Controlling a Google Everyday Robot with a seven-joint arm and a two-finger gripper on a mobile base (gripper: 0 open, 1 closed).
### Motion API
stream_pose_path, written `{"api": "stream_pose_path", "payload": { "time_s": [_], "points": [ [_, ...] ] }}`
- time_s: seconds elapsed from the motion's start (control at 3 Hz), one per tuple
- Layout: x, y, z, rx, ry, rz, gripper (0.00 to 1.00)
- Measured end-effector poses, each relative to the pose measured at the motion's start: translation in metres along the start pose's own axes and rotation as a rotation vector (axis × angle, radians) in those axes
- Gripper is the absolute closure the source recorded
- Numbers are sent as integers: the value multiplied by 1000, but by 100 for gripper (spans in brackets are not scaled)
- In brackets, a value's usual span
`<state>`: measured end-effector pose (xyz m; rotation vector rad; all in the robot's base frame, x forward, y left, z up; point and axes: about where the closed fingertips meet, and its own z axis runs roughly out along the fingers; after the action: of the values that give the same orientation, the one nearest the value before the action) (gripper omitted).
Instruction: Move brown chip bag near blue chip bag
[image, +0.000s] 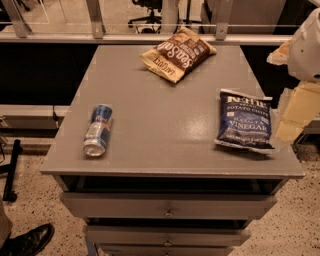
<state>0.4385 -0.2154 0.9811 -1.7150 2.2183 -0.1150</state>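
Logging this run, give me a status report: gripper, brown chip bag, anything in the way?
Gripper off right edge of table, beside blue chip bag. Brown chip bag lies at far edge. Nothing between bags; can lies far left.

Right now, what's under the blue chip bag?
The blue chip bag lies flat on the grey tabletop, near its right edge. Nothing pokes out from beneath it, but anything directly under it is covered. The gripper hangs just right of the table, beside the bag.
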Motion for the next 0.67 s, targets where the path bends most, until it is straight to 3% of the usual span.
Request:
{"api": "stream_pose_path", "payload": {
  "time_s": [0.33, 0.67],
  "points": [
    [0, 0, 0, 0, 0, 0, 0],
    [-14, -17, 9, 27, -59, -24, 0]
  ]
}}
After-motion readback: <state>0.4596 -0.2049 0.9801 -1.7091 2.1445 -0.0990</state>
